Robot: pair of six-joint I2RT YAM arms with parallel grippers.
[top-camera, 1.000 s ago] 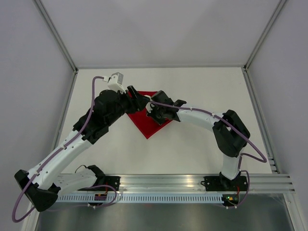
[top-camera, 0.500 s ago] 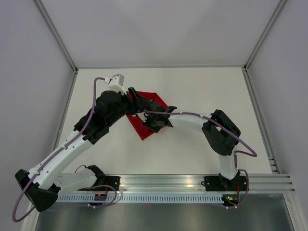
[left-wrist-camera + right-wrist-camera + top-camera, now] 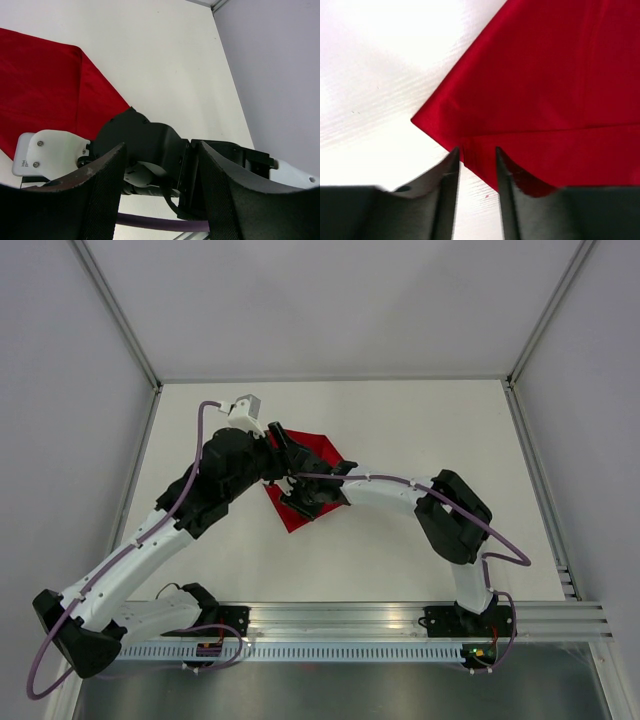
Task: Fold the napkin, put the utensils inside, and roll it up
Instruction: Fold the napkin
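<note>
The deep-red napkin [image 3: 318, 444] lies partly folded on the white table, mostly covered by both wrists. In the right wrist view the napkin [image 3: 545, 85] shows an upper layer folded over a lower one. My right gripper [image 3: 476, 150] is low over the napkin's near-left corner, jaws a little apart, with the flap's corner and bare table between the tips. It also shows in the top view [image 3: 300, 502]. My left gripper [image 3: 161, 145] is partly open and empty, above the right arm's wrist [image 3: 140, 140], with the napkin [image 3: 45, 85] to its upper left. No utensils are in view.
The white table [image 3: 420, 420] is bounded by metal frame posts and grey walls at the back and sides. The two arms cross closely over the cloth. A purple cable [image 3: 150, 222] runs under the left gripper.
My right gripper has moved left and toward me across the napkin. The cloth has gone from a flat diamond to a narrower folded shape. The left gripper has hardly moved.
</note>
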